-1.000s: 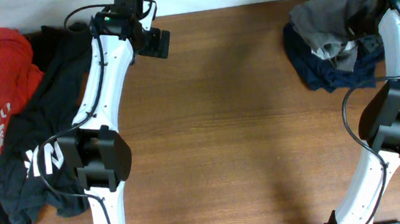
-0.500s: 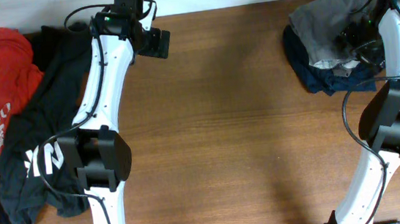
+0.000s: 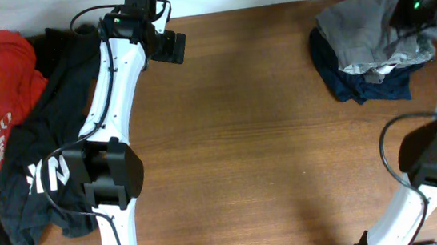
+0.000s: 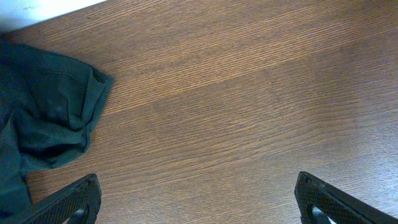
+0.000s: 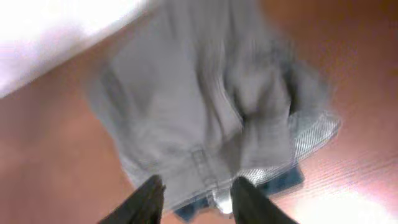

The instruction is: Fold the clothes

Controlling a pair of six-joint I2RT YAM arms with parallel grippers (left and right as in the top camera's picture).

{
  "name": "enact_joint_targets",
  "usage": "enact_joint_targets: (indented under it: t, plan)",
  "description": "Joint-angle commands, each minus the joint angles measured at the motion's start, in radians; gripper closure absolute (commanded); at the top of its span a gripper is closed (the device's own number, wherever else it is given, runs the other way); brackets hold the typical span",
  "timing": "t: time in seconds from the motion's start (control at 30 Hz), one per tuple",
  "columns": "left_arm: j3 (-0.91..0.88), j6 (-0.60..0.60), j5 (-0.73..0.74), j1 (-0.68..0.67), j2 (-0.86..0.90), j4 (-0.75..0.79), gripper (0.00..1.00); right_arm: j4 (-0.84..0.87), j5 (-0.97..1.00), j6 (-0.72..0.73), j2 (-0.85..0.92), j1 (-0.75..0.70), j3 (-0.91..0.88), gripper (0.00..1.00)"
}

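Since the earlier frame the right arm has swung off the pile toward the right edge of the bench (image 3: 244, 136), and the grey-khaki shorts (image 3: 359, 32) now lie uncovered at the far right corner, slumped on top of the navy garment (image 3: 356, 85). The right claw (image 5: 198, 198) hangs above them with its fingers part-way apart and nothing between them, as far as the blur lets us judge. We take it that it is moving to a new grip, since the shorts are bunched, not spread. The left claw (image 4: 199, 202) stands wide open over bare wood near the far edge, holding nothing and apparently waiting. The black tee (image 3: 50, 131) and the red tee (image 3: 1, 79) lie heaped along the left edge, unfolded. The right wrist view shows the pale waistband lining and navy cloth peeping out under it. Only the left wrist view shows a dark hem just beside that claw. The overhead view alone places both heaps.
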Motion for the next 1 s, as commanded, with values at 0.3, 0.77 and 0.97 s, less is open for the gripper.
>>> enact_joint_targets:
  t: [0.3, 0.77, 0.97]
  plan:
    - [0.019, 0.016, -0.004, 0.002, -0.036, 0.007, 0.01, 0.335, -0.022, -0.233, 0.188, 0.003, 0.013, 0.35]
    - [0.019, 0.016, -0.008, 0.002, -0.036, 0.030, 0.01, 0.266, -0.022, -0.194, 0.497, 0.003, 0.013, 0.09]
    - [0.019, 0.016, -0.011, 0.002, -0.036, 0.042, 0.01, 0.260, -0.023, -0.191, 0.501, 0.003, 0.018, 0.01]
